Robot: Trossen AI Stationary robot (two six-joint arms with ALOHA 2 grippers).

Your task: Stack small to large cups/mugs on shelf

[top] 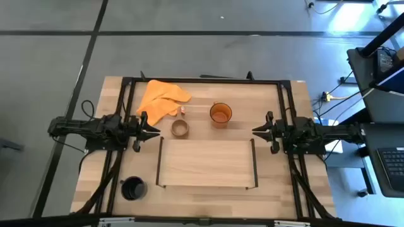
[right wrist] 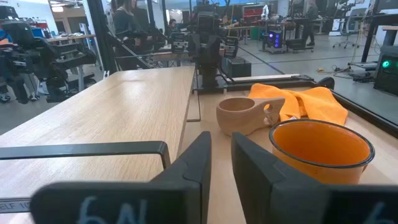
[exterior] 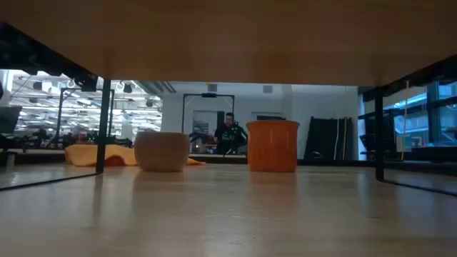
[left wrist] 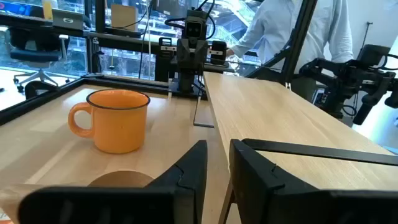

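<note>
Currently wooden cup (top: 180, 128) and orange mug (top: 220, 113) sit between both arms' slightly parted, empty jaws.

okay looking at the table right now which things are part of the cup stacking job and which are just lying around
Part of the job:
- small tan wooden cup
- orange mug
- black mug, off by the table's near left corner
- shelf, nothing on it yet

Just lying about:
- orange cloth, crumpled near the wooden cup
</note>
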